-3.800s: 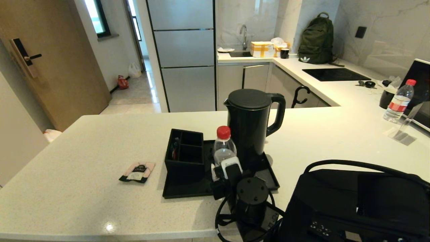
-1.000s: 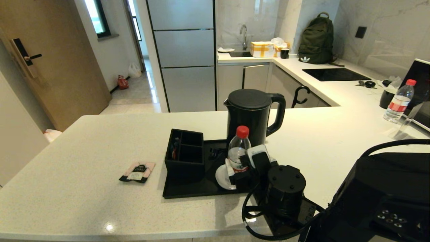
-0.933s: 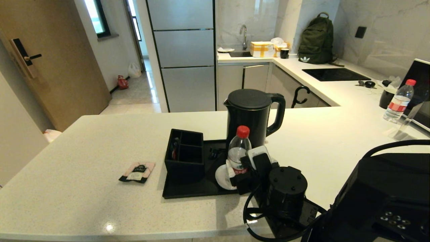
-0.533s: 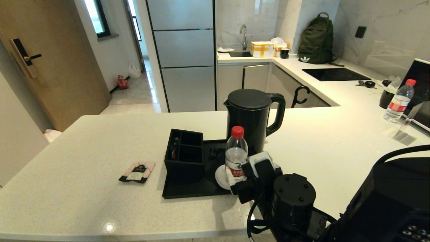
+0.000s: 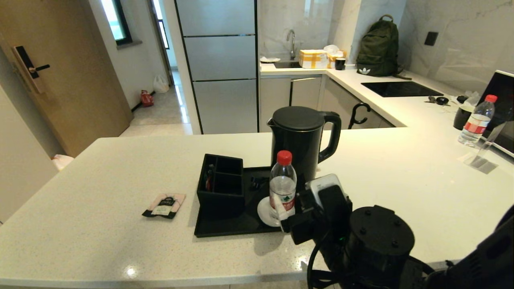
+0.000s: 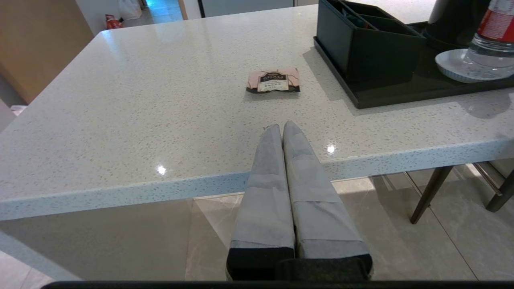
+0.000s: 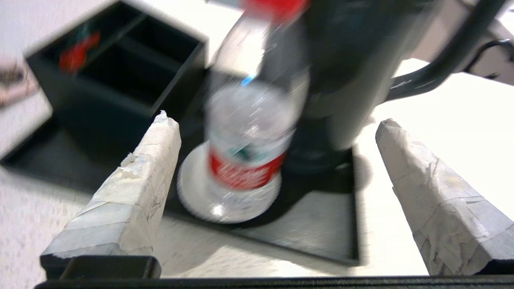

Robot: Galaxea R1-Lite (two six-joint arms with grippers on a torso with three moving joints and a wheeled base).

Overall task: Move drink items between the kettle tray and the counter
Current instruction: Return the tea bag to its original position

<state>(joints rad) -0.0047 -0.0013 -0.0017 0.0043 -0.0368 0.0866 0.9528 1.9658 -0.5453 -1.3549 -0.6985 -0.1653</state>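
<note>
Looking down from the head camera, I see the water bottle standing upright on a small white saucer inside the black tray, just in front of the kettle. A black compartment box sits on the tray's left part. The pink tea sachet lies flat on the counter, left of the tray and apart from it. My right gripper is at the tray's near right corner, close beside the bottle; from here I cannot tell whether it touches it. A second bottle stands far off to the right.

From the left wrist camera, the left gripper has its fingers pressed together with nothing between them, hanging at the counter's near edge. The sachet lies beyond the fingertips, well apart.

From the right wrist camera, the right gripper is spread wide and empty, its taped fingers standing either side of the bottle without touching it. The bottle is on the saucer, on the tray, with the kettle right behind.
</note>
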